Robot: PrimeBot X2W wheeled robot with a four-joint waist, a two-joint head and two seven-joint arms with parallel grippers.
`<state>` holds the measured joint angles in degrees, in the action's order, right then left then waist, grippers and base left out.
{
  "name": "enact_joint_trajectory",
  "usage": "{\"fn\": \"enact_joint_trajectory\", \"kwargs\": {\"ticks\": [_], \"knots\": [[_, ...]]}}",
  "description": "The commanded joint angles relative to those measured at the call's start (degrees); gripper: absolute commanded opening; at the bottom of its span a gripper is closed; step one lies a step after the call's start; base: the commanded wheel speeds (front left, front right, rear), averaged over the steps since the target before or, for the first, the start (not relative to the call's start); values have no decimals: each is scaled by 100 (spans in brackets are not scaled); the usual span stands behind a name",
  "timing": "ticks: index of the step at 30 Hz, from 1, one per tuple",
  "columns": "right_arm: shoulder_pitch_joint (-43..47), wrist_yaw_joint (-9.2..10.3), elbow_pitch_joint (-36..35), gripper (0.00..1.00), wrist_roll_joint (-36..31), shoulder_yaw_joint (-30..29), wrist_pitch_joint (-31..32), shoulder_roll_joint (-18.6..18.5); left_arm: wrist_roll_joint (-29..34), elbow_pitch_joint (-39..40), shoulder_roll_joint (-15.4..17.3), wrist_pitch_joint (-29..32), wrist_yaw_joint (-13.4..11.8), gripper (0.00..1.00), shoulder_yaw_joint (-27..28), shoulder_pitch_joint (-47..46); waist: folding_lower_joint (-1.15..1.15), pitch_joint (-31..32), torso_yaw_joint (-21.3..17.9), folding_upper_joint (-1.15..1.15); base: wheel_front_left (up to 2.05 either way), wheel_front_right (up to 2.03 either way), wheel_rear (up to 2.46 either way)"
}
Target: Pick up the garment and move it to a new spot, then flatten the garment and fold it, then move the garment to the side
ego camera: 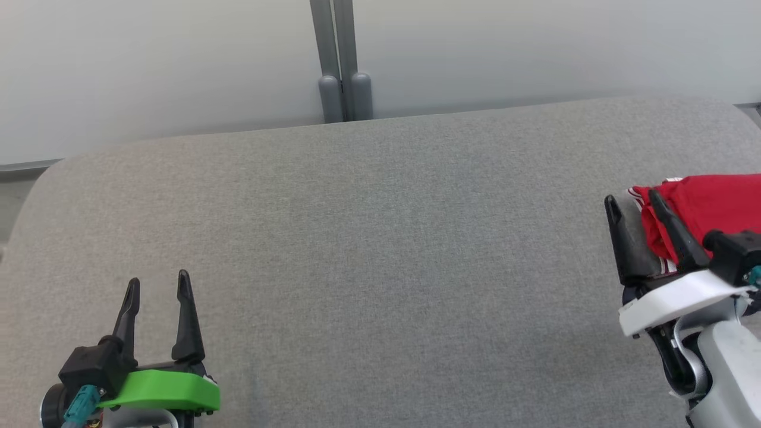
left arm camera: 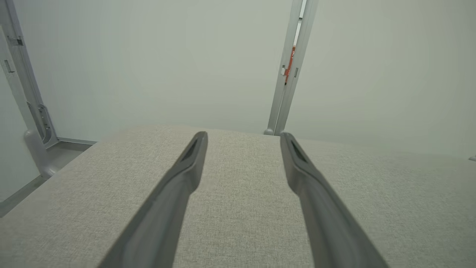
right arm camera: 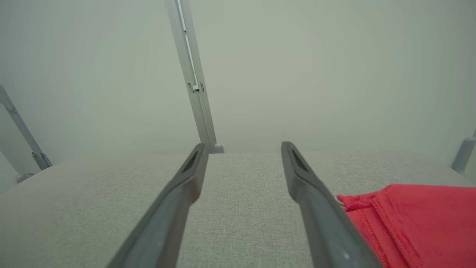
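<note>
Left gripper (ego camera: 159, 279) and right gripper (ego camera: 632, 198) gape wide, empty. Garment (ego camera: 713, 199) lies just beside the right one on the table (ego camera: 380, 238); post (ego camera: 339, 59) behind.

The table top (ego camera: 380, 249) is grey woven cloth, matt and slightly rough; the red garment (right arm camera: 427, 223) is soft cloth with stitched seams.

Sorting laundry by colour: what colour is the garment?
Red, with a little white trim at its edge; the garment shows best in the head view.
</note>
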<state>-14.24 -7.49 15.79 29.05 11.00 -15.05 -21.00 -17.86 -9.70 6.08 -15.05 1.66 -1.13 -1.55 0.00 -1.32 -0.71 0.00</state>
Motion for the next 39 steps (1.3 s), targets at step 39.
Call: {"fn": "enact_joint_trajectory", "kwargs": {"ticks": [39], "knots": [[706, -1, -378, 100, -841, -307, -13, 837, 433, -330, -251, -13, 400, 100, 72, 19, 0, 113, 204, 0, 0, 0, 0]]}}
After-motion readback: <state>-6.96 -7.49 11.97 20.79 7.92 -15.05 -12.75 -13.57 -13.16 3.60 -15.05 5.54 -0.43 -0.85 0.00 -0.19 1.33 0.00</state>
